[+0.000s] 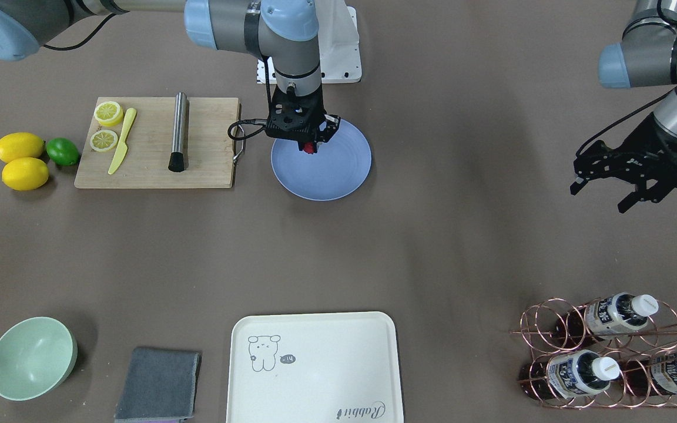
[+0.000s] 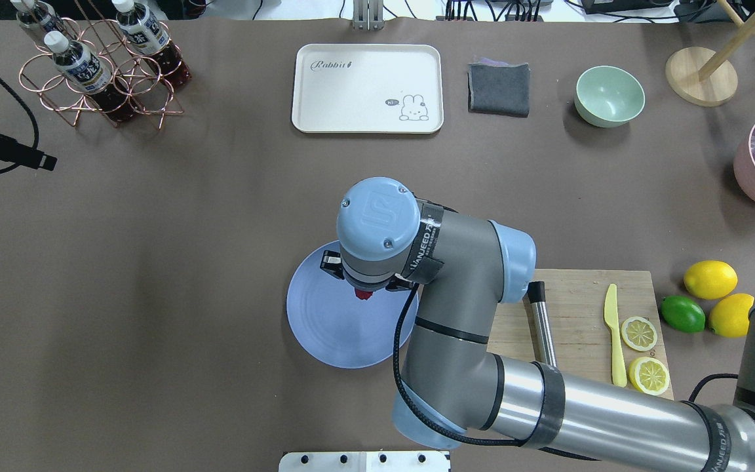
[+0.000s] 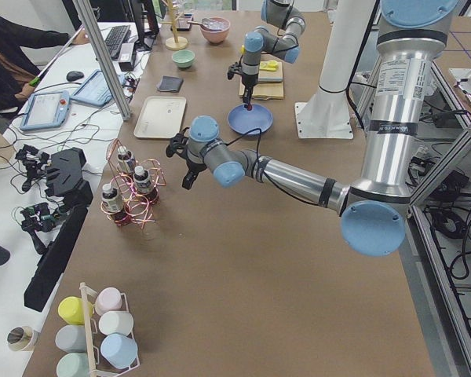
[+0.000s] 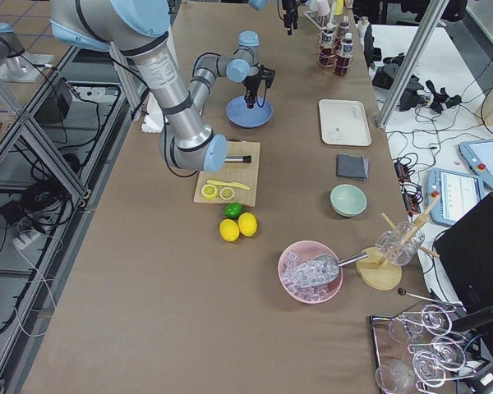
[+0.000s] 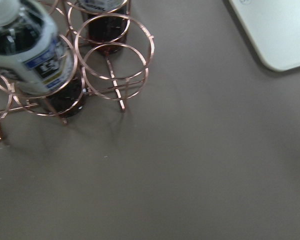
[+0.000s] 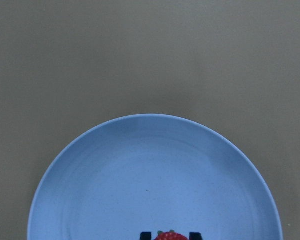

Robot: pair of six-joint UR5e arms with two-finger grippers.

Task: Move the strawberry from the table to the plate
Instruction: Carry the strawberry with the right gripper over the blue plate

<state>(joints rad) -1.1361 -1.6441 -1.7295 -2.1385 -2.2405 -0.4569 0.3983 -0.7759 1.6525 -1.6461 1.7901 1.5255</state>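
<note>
The small red strawberry (image 1: 309,148) sits between the fingertips of my right gripper (image 1: 309,147), which is shut on it. It hangs just over the back part of the round blue plate (image 1: 327,176), which rests on the grey-brown table (image 1: 432,235). In the right wrist view the strawberry (image 6: 171,235) shows at the bottom edge between two black fingertips (image 6: 146,235), above the plate (image 6: 155,175). From overhead the wrist hides most of the gripper, and the strawberry (image 2: 364,294) peeks out over the plate (image 2: 331,328). My left gripper (image 1: 600,198) hovers open and empty far off to the side.
A wooden cutting board (image 1: 209,170) beside the plate carries lemon slices (image 1: 104,140), a yellow knife (image 1: 122,141) and a steel rod (image 1: 179,132). Lemons (image 1: 24,173) and a lime (image 1: 63,151) lie past it. A cream tray (image 1: 315,370), grey cloth (image 1: 159,385), mint bowl (image 1: 32,358) and bottle rack (image 1: 609,352) line the far edge.
</note>
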